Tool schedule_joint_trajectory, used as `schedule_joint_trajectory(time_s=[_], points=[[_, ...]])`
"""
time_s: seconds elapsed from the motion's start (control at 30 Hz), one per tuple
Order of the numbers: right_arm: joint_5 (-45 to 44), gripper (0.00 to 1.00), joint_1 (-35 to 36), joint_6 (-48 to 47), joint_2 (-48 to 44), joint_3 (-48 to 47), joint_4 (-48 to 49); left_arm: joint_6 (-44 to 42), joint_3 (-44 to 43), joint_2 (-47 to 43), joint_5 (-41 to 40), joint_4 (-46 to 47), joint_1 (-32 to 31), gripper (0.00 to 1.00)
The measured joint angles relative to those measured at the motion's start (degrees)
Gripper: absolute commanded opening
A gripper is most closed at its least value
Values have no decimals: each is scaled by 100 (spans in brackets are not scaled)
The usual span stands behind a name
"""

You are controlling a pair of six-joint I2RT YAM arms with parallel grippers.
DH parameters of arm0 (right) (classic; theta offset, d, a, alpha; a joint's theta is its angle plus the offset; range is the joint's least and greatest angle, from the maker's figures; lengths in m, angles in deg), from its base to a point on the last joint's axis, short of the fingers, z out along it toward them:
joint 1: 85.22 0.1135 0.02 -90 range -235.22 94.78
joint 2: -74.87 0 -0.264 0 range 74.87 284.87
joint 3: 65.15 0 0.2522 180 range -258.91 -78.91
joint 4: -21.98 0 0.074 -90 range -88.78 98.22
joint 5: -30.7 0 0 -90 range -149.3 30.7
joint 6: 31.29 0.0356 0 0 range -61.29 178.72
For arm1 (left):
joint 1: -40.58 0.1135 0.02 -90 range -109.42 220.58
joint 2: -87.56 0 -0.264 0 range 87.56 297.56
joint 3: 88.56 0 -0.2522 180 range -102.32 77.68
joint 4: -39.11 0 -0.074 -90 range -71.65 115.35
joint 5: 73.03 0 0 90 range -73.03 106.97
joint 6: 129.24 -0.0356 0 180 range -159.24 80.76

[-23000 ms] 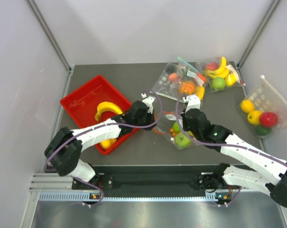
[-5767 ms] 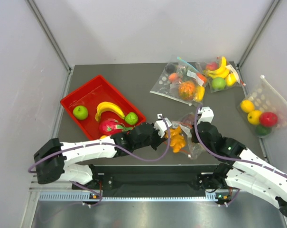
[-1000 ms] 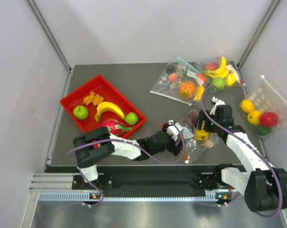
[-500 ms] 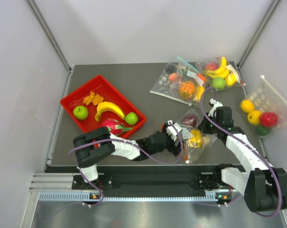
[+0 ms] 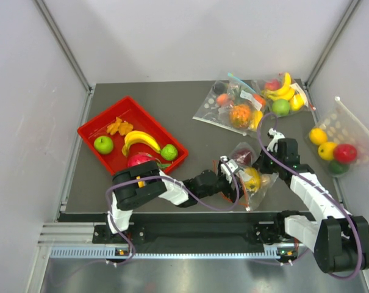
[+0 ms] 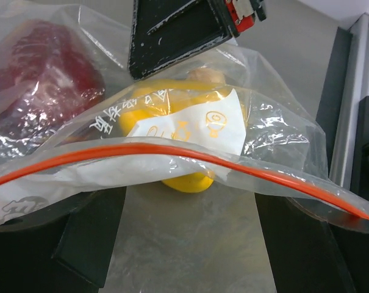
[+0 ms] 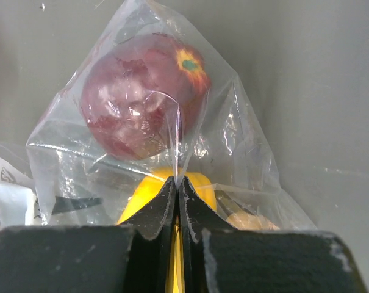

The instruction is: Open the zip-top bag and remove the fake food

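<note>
Pinching flimsy, slippery bag [image 5: 251,176] film at three o'clock in right claw [image 7: 178,183]; left claw [image 6: 184,227] released at limp nine o'clock mouth.

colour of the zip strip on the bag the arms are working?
Orange-red: the zip strip runs along the bag mouth, clearest in the left wrist view.

Left arm [image 5: 172,190] stretched low to the right, left gripper [image 6: 184,226] with jaws spread wide, right arm [image 5: 310,190] bent inward, right gripper [image 7: 178,186] pinched tight on a fold of the zip-top bag [image 7: 236,140]
</note>
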Motion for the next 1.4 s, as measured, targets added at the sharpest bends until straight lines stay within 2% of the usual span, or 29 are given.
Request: schedule_joint_trajectory(time_s=[0.3,0.4,0.47,0.53,0.57,0.67,0.9,1.0,1.03,1.07,1.1,1.13,1.17,1.27,1.4], points=[[181,0,2,55,-22,39,20,116,-503,629,144,428,0,90],[238,0,9,72,-59,114,13,111,-691,796,142,437,0,87],[278,0,15,96,-98,149,11,127,-793,876,142,426,2,57],[308,0,17,101,-127,149,20,136,-901,922,166,407,2,37],[315,0,17,101,-140,149,15,122,-953,944,175,400,2,20],[289,0,17,101,-151,149,11,101,-990,970,256,332,17,5],[310,0,28,120,-162,149,11,35,-610,835,323,319,15,0],[310,0,28,142,-162,149,11,-9,-424,704,361,315,17,0],[308,0,28,144,-164,149,11,-9,-422,675,380,321,17,3],[306,0,28,144,-164,149,11,-9,-422,662,409,334,17,10],[306,0,28,144,-164,149,9,0,-422,651,437,345,17,26],[306,0,28,144,-170,149,7,7,-422,651,474,376,17,53],[306,0,28,144,-186,149,4,44,-422,651,538,400,17,67],[302,0,28,146,-236,149,-7,177,-422,654,656,505,17,82],[289,0,28,164,-258,149,-24,310,-435,706,789,715,17,90]])
